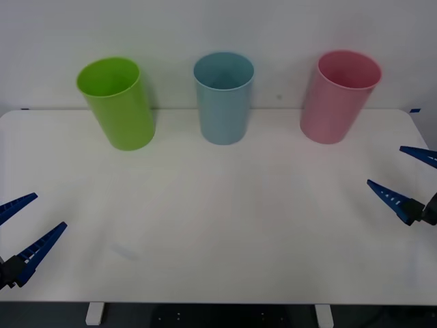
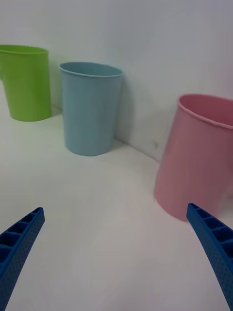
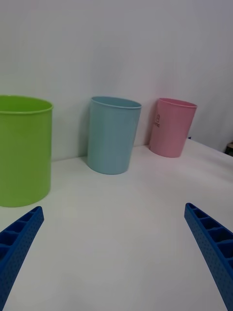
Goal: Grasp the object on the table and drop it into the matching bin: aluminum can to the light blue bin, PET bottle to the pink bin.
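Starting at the near left corner of the desk (image 1: 218,225), the left pincer (image 1: 24,229) hangs high with its blue fingers spread wide and nothing between them. Behind it along the back edge stand a lime green bin (image 1: 117,104), then the light blue bin (image 1: 223,98) in the middle, then the pink bin (image 1: 338,96), all upright and well apart. No can or bottle lies on the white surface in any view, so the thing to be grasped cannot be placed; it may already sit inside a bin, though the front view shows no sign of it there. At the right edge the right pincer (image 1: 410,178) is likewise agape and empty, near the pink bin. The sound course, I judge, is to keep both arms raised and clear of the bins, confirm an object is present, and only then reach.
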Robot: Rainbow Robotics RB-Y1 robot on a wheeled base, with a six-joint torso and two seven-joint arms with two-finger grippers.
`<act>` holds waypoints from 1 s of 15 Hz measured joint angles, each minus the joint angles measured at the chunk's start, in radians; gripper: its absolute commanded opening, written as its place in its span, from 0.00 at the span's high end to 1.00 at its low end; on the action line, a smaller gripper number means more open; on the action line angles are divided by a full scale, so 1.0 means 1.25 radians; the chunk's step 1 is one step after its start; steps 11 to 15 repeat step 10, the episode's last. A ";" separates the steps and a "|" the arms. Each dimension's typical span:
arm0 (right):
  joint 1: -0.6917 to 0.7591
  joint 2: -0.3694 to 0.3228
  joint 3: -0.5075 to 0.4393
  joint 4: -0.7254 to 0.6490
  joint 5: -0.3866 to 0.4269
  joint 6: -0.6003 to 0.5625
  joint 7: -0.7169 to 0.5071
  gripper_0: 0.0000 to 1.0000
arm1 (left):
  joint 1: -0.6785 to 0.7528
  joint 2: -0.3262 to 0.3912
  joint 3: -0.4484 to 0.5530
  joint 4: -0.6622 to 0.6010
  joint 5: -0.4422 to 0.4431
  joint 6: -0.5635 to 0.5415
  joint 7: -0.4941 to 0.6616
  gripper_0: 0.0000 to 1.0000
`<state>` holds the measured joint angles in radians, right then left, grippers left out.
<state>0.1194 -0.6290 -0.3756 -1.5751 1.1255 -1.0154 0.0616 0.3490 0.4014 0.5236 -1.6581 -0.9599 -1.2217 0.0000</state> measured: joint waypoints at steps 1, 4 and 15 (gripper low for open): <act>0.020 0.002 -0.004 -0.015 -0.009 0.000 -0.006 0.00 | 0.000 0.000 0.000 0.000 0.000 0.000 0.000 0.00; 0.055 0.002 -0.009 -0.044 -0.025 0.000 -0.022 0.00 | 0.000 0.000 0.000 0.000 0.000 0.000 0.000 0.00; 0.074 0.004 -0.011 -0.051 -0.036 0.000 -0.037 0.00 | 0.000 0.000 0.000 0.000 0.000 0.000 0.000 0.00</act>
